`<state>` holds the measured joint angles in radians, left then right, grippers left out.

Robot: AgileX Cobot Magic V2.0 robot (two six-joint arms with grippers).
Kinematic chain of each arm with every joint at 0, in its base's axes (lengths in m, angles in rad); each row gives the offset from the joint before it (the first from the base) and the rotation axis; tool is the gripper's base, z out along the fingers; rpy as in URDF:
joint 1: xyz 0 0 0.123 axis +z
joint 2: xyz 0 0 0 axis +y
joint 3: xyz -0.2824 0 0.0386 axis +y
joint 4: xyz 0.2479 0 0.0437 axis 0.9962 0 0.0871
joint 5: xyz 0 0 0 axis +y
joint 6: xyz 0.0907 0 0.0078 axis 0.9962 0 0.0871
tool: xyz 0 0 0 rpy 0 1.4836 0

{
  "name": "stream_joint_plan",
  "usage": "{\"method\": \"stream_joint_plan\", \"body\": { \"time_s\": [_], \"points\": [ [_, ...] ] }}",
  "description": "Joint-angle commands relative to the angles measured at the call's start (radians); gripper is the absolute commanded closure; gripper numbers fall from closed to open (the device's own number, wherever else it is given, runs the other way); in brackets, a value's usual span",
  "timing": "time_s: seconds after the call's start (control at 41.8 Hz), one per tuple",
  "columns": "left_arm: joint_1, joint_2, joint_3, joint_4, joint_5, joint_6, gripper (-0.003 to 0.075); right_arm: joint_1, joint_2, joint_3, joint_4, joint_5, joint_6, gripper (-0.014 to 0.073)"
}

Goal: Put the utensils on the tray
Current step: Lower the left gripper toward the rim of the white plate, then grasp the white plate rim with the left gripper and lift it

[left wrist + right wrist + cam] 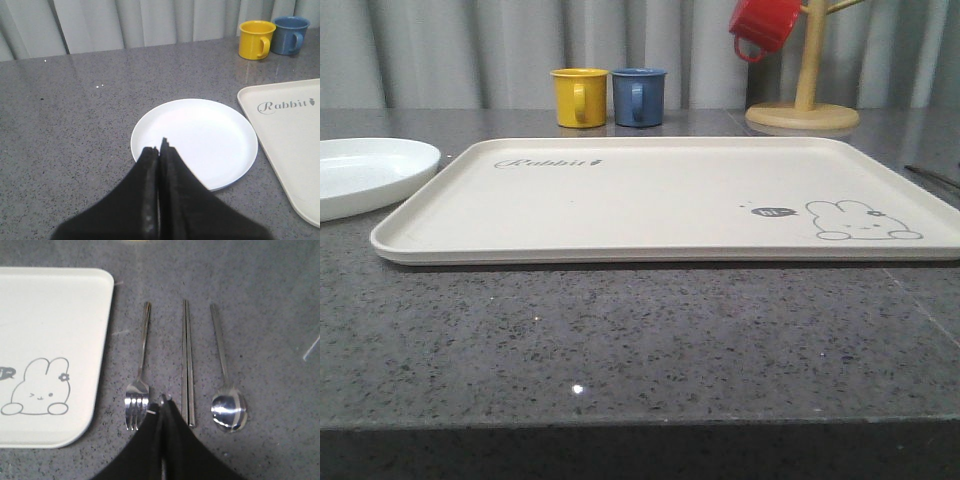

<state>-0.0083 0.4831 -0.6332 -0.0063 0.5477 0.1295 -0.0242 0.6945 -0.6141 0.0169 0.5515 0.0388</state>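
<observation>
The cream tray (620,215) with a rabbit drawing lies across the middle of the grey counter and carries nothing; its corner (50,315) appears in the right wrist view. Beside that corner, on the counter, lie a silver fork (141,365), a pair of chopsticks (188,365) and a spoon (225,385), side by side and parallel. My right gripper (163,402) is shut and empty, hanging above the gap between fork tines and chopsticks. My left gripper (160,148) is shut and empty over the near rim of a white plate (200,135).
The round white plate (360,170) sits left of the tray. A yellow mug (580,97) and a blue mug (639,96) stand behind the tray. At the back right a wooden mug tree (803,100) holds a red mug (760,25).
</observation>
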Motion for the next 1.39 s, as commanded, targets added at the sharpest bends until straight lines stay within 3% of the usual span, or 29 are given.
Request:
{"method": "stream_joint_plan", "body": {
  "time_s": [0.0, 0.096, 0.168, 0.215, 0.287, 0.431, 0.67, 0.742, 0.981, 1.364],
  "points": [
    [-0.005, 0.034, -0.027, -0.013, -0.061, -0.002, 0.0694, -0.003, 0.03, -0.036, -0.002, -0.036, 0.001, 0.0482],
    [-0.005, 0.067, -0.027, -0.013, -0.054, -0.002, 0.0525, -0.003, 0.048, -0.036, -0.002, -0.028, 0.0, 0.0263],
    [-0.005, 0.094, -0.029, -0.004, -0.054, -0.002, 0.0364, -0.003, 0.055, -0.036, -0.002, -0.029, 0.0, 0.0164],
    [-0.005, 0.113, -0.037, -0.004, -0.038, -0.002, 0.0269, -0.003, 0.055, -0.036, -0.002, -0.029, 0.0, 0.0139],
    [-0.005, 0.156, -0.067, 0.006, 0.019, -0.002, 0.0197, -0.003, 0.055, -0.036, -0.002, -0.029, 0.0, 0.0138],
    [-0.005, 0.287, -0.156, 0.023, 0.14, -0.002, 0.0188, -0.003, 0.055, -0.036, -0.002, -0.029, 0.0, 0.0138],
    [0.043, 0.56, -0.298, 0.074, 0.192, -0.002, 0.0187, -0.003, 0.055, -0.036, -0.002, -0.028, 0.0, 0.0138],
    [0.105, 0.65, -0.351, 0.02, 0.203, 0.011, 0.0187, -0.003, 0.055, -0.036, -0.002, -0.028, 0.0, 0.0138],
    [0.264, 0.904, -0.497, -0.419, 0.24, 0.335, 0.0187, -0.003, 0.055, -0.036, -0.002, -0.028, 0.0, 0.0138],
    [0.271, 1.112, -0.576, -0.453, 0.213, 0.368, 0.019, -0.003, 0.055, -0.036, -0.002, -0.028, 0.0, 0.0138]
  ]
}}
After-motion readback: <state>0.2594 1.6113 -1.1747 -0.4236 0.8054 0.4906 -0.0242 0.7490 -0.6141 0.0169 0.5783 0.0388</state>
